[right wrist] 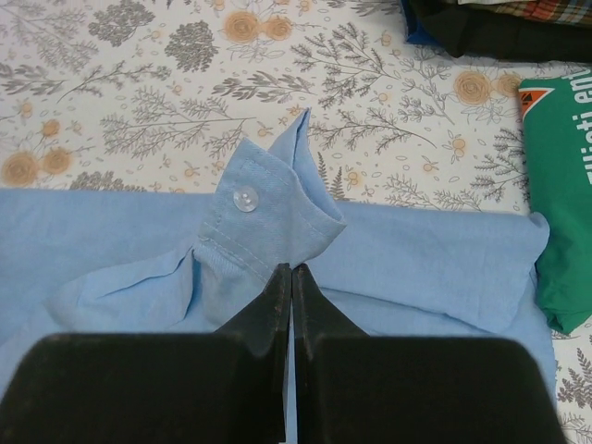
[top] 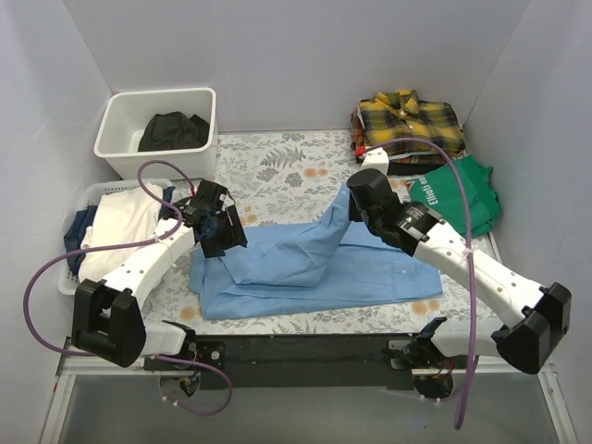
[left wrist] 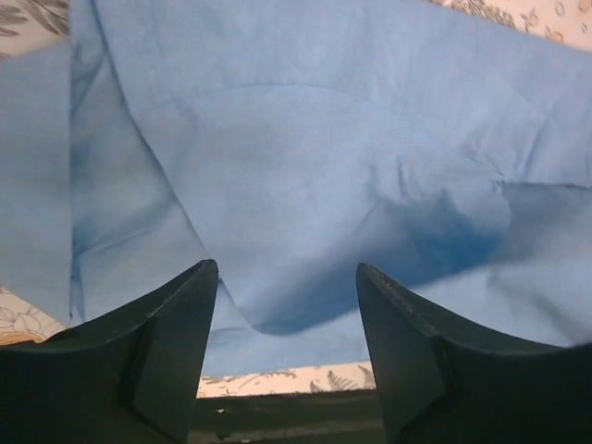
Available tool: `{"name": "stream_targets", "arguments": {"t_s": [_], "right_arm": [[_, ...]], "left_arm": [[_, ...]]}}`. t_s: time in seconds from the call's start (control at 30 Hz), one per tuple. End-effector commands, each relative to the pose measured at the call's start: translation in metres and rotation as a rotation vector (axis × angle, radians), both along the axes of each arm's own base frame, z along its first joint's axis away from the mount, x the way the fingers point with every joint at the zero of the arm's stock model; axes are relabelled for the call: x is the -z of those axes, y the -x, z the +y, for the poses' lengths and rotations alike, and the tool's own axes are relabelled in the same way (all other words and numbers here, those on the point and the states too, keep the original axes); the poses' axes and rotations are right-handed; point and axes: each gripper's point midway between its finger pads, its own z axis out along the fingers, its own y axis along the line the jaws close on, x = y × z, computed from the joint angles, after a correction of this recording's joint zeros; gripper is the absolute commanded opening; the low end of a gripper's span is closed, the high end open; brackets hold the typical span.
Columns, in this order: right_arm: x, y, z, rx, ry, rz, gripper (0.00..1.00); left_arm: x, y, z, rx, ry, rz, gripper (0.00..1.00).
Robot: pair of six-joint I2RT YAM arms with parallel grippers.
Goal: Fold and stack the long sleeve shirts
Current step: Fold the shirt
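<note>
Your left pincer [top: 222, 231] stands released, its fingers [left wrist: 176, 333] apart above the left end of the blue shirt [top: 305, 264], with nothing between them. Your right pincer [right wrist: 292, 268] is clenched on that shirt's sleeve just below the buttoned cuff [right wrist: 264, 208], which stands up off the flowered table cover [top: 277, 157]. The blue shirt lies spread across the middle of the table; the plaid shirt [top: 412, 118] sits folded at the far right corner, near a green T-shirt [top: 467, 194]

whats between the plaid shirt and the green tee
A folded black garment pokes out below the plaid shirt, then a thin strip of bare flowered table cover before the green tee. The right wrist view shows it best.
</note>
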Motion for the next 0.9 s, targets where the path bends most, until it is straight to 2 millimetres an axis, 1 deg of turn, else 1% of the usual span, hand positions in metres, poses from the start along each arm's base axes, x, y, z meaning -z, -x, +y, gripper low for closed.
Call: {"name": "stream_targets", "arguments": {"t_s": [0.0,0.03,0.07,0.13,0.17,0.27,0.3,0.37,0.4,0.43,0.5,0.53,0.6,0.67,0.7,0.73,0.8,0.83,0.87], "right_arm": [[-0.026,-0.037,0.014,0.012,-0.069,-0.070,0.01],[-0.027,-0.039,0.017,0.002,-0.068,-0.070,0.01],[-0.025,-0.041,0.023,-0.021,-0.064,-0.061,0.01],[-0.020,-0.041,0.027,-0.037,-0.058,-0.047,0.01],[-0.014,-0.041,0.026,-0.036,-0.050,-0.038,0.01],[-0.008,-0.041,0.020,-0.012,-0.046,-0.030,0.01],[-0.004,-0.040,0.016,0.001,-0.044,-0.023,0.01],[-0.002,-0.039,0.008,0.032,-0.050,-0.019,0.01],[0.004,-0.039,0.001,0.050,-0.040,-0.007,0.01],[0.007,-0.038,-0.003,0.075,-0.049,0.004,0.01],[0.012,-0.039,-0.017,0.134,-0.049,0.019,0.01],[0.021,-0.035,-0.023,0.162,-0.047,0.049,0.01],[0.029,-0.033,-0.035,0.225,-0.049,0.075,0.01],[0.044,-0.026,-0.049,0.291,-0.051,0.124,0.01],[0.049,-0.023,-0.052,0.305,-0.052,0.137,0.01],[0.059,-0.018,-0.055,0.324,-0.058,0.159,0.01],[0.068,-0.012,-0.056,0.329,-0.071,0.185,0.01],[0.078,-0.007,-0.059,0.335,-0.061,0.208,0.01],[0.082,-0.005,-0.058,0.343,-0.074,0.226,0.01]], "left_arm": [[-0.006,0.025,-0.015,0.044,0.110,0.058,0.62],[-0.002,0.029,-0.014,0.034,0.107,0.077,0.62],[-0.001,0.034,-0.014,0.021,0.110,0.104,0.63],[0.004,0.040,-0.010,-0.001,0.098,0.129,0.63],[0.005,0.043,-0.009,-0.012,0.096,0.145,0.63],[0.006,0.047,-0.008,-0.027,0.102,0.151,0.63],[0.005,0.046,-0.009,-0.018,0.105,0.147,0.63],[0.003,0.046,-0.015,0.010,0.134,0.136,0.63],[0.001,0.041,-0.019,0.036,0.154,0.112,0.63],[0.000,0.043,-0.025,0.081,0.182,0.115,0.62],[0.002,0.039,-0.030,0.118,0.191,0.112,0.60],[0.002,0.038,-0.031,0.146,0.187,0.105,0.59],[0.001,0.034,-0.034,0.160,0.180,0.092,0.59],[-0.001,0.031,-0.039,0.189,0.193,0.085,0.60],[-0.003,0.029,-0.042,0.199,0.199,0.075,0.60],[-0.003,0.029,-0.044,0.206,0.203,0.077,0.60],[0.003,0.030,-0.045,0.201,0.198,0.113,0.61],[0.007,0.032,-0.044,0.187,0.193,0.137,0.61],[0.014,0.033,-0.042,0.173,0.175,0.163,0.61]]}}
